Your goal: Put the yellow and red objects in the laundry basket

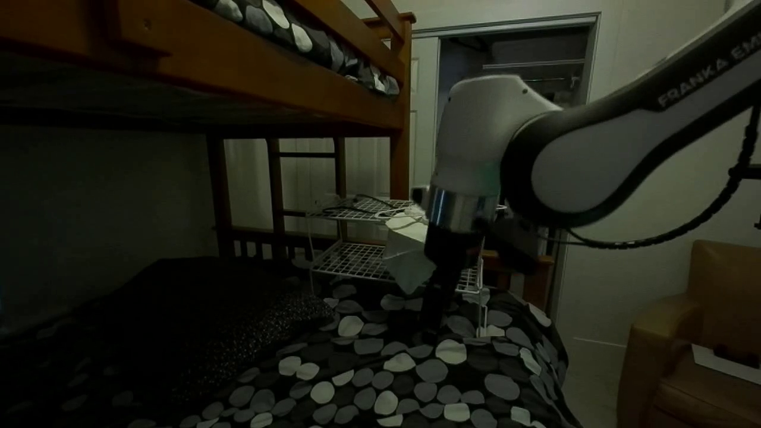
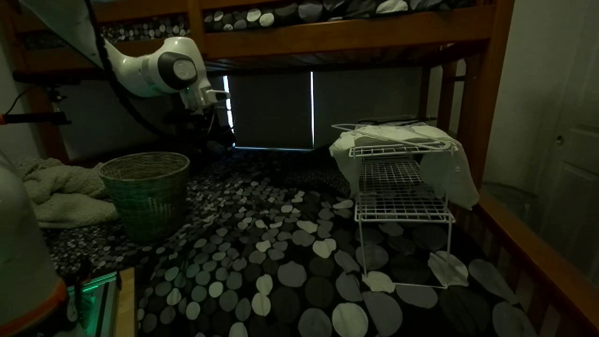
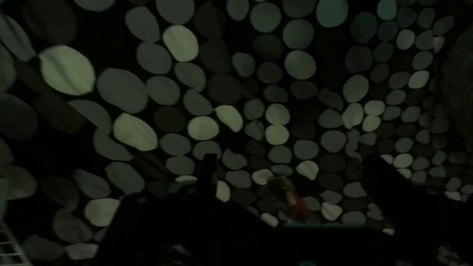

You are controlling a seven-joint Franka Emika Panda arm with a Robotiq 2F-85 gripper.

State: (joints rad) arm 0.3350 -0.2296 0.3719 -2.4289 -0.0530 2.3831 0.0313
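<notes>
A small red object with a pale patch and a dull yellowish end lies on the dotted bedding in the wrist view, partly cut off by the gripper body. Whether it is one thing or two is unclear. It does not show in the exterior views. My gripper is open, with nothing between its fingers; the object lies beyond, in the gap. In an exterior view the gripper points down low over the bed. The basket in view is a round woven laundry basket, standing upright on the bed.
A white two-tier wire rack, draped with white cloth, stands at the bed's end. A dark pillow lies by the wall. The upper bunk rail hangs above. A fluffy blanket lies behind the basket. An armchair stands beside the bed.
</notes>
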